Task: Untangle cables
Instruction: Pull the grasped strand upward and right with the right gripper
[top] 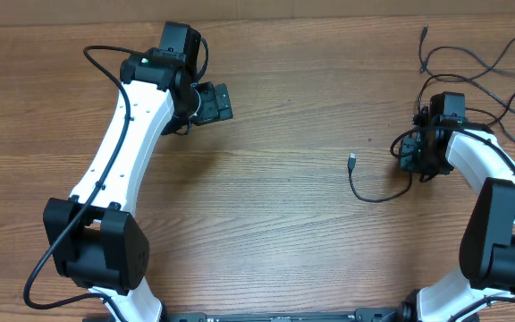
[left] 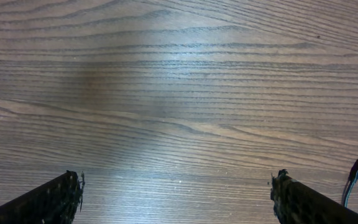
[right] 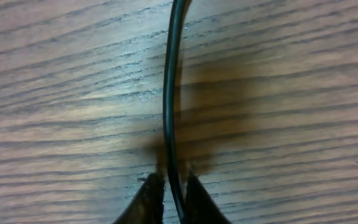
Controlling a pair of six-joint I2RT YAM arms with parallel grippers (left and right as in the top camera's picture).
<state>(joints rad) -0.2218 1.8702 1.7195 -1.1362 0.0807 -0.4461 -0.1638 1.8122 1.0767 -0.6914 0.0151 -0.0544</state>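
Between the fingertips of the right claw a thin black cable runs straight up the wrist view. The claw is closing on it, a pad close to each side, low on the wooden surface.

From above, this cable leaves the right claw, sags in a loose loop toward the middle of the surface and ends in a small plug lying free. Such a cord looks light, limp and smooth. It will likely trail and whip rather than hold a shape, and it may slide through the pads if pulled fast. A hold near the plug, or on a straight run like this one, seems safer than on a bend.

Farther back, the other cables lie spread near the far right corner, crossing one another, some running out of view at the right edge. That leaves little margin there.

Well apart on the left, the left claw hangs with its jaws wide and nothing between them. Bare wood lies under it, so the middle offers ample room to draw cords out.
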